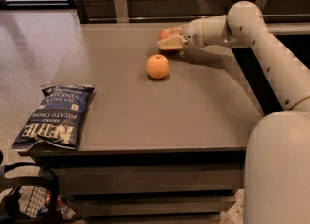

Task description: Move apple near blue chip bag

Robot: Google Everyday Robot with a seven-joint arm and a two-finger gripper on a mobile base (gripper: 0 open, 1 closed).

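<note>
Gripper point(168, 40): low over the bench point(145, 116) at its far edge, right of the middle, set against the apple; it is closed on the fruit
Apple point(164, 32): at the same far edge, touching the gripper; only a red patch shows above the pale gripper parts
Blue chip bag point(52, 117): lying flat at the front left corner, its left side a little over the left edge, well apart from the apple
Orange point(158, 66): just in front of the gripper, toward the front edge, near the straight line from the apple to the bag
Step in hand: I judge it is the taking hold of the apple
To do it well: make the hold firm and centred, because a round fruit can roll out; lift enough to pass over or beside the orange without pushing it; put the apple down on the bench just beside the bag, not on it and not close to the left edge
Hard to make out: most of the apple and its contact with the bench are hidden by the gripper; the arm point(261, 43) is cut off at the right
</note>
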